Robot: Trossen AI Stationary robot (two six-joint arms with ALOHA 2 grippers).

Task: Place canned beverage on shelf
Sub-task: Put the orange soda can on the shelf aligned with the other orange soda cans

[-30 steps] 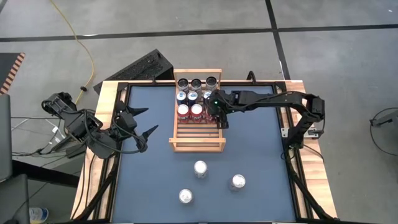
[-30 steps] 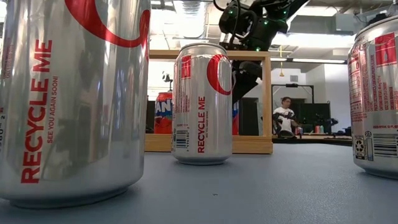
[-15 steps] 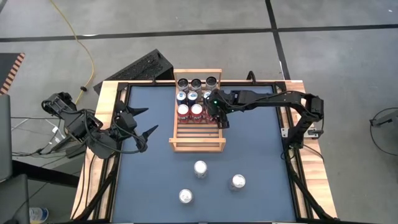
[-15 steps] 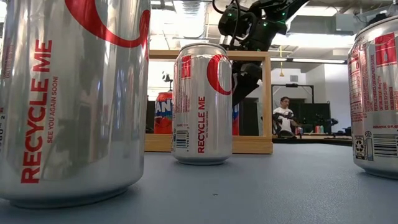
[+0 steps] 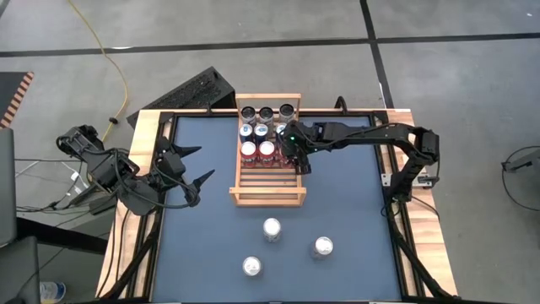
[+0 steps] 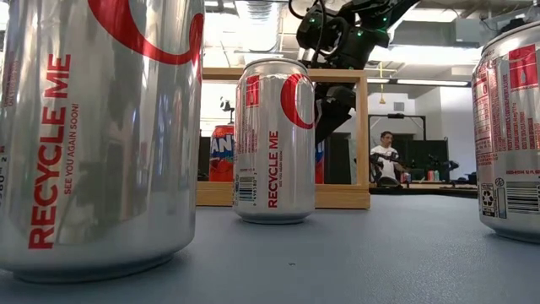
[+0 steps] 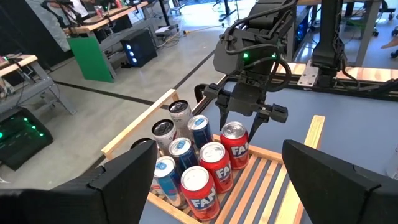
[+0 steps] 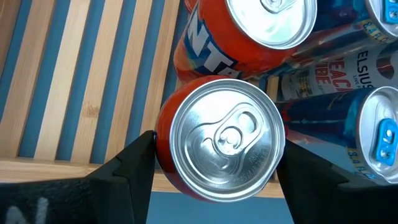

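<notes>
While the left gripper (image 5: 192,165) waits at the table's (image 5: 354,211) left edge, fingers apart, the right gripper (image 7: 245,116) holds an orange can (image 8: 221,138) standing at the shelf's (image 5: 267,179) right edge.

Robotics lab or workshop, open-plan. Grey concrete floor (image 5: 253,34) with dark seam lines; yellow cable (image 5: 114,59) trailing across it. Wood-framed work table (image 5: 422,245) with dark blue mat, black arm mounts bolted at edges. Beyond table: workbenches (image 7: 93,15) with equipment, green panel (image 7: 91,58), black computer tower (image 7: 140,48), device with green indicator lights (image 7: 18,134). Person (image 6: 386,159) seated at distant bench under ceiling strip lighting (image 6: 253,10).
</notes>
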